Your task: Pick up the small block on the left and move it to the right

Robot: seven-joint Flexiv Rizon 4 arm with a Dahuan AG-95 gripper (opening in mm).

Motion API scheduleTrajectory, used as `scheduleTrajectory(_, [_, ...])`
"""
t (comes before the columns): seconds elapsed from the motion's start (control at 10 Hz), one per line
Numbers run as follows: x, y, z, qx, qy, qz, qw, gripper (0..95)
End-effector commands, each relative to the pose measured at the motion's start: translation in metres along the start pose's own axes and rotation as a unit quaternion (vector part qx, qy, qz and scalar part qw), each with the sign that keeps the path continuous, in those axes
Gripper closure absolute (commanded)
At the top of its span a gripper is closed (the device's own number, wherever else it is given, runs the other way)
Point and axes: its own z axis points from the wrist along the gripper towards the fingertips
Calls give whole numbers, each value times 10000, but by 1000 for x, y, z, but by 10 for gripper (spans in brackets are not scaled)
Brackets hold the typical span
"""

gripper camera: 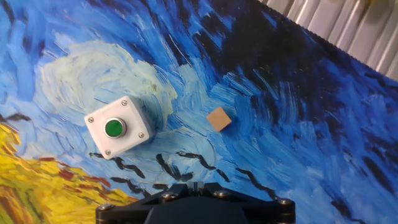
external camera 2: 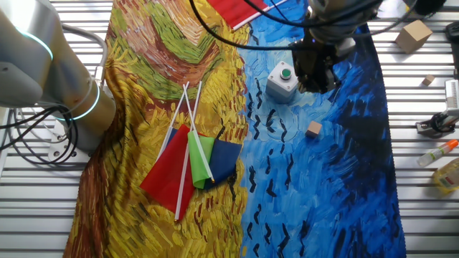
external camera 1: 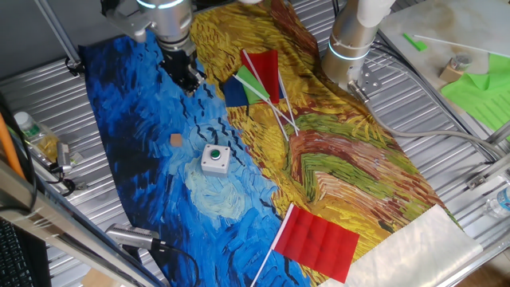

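Observation:
The small block is a tiny tan wooden cube (external camera 1: 176,140) lying on the blue part of the painted cloth, left of the white button box (external camera 1: 215,158). It also shows in the other fixed view (external camera 2: 313,130) and in the hand view (gripper camera: 219,119). My gripper (external camera 1: 190,80) hangs above the cloth behind the block, apart from it and holding nothing. In the other fixed view the gripper (external camera 2: 319,79) is beside the button box (external camera 2: 282,80). In the hand view only the fingertips (gripper camera: 195,184) show, pressed together at the bottom edge.
A bundle of red, green and blue flags (external camera 1: 259,80) lies mid-cloth. A red flag (external camera 1: 319,239) lies at the front right. A second arm's base (external camera 1: 351,40) stands at the back. A cardboard cube (external camera 2: 412,34) and bottles (external camera 2: 445,161) lie off the cloth.

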Motion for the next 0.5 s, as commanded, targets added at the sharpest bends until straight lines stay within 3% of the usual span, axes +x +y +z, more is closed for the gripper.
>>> scheduleTrajectory(0.1, [-1,0,0,74,143,174,9997,950])
scheduleTrajectory(0.5, [-1,0,0,48,133,148,9998,950])
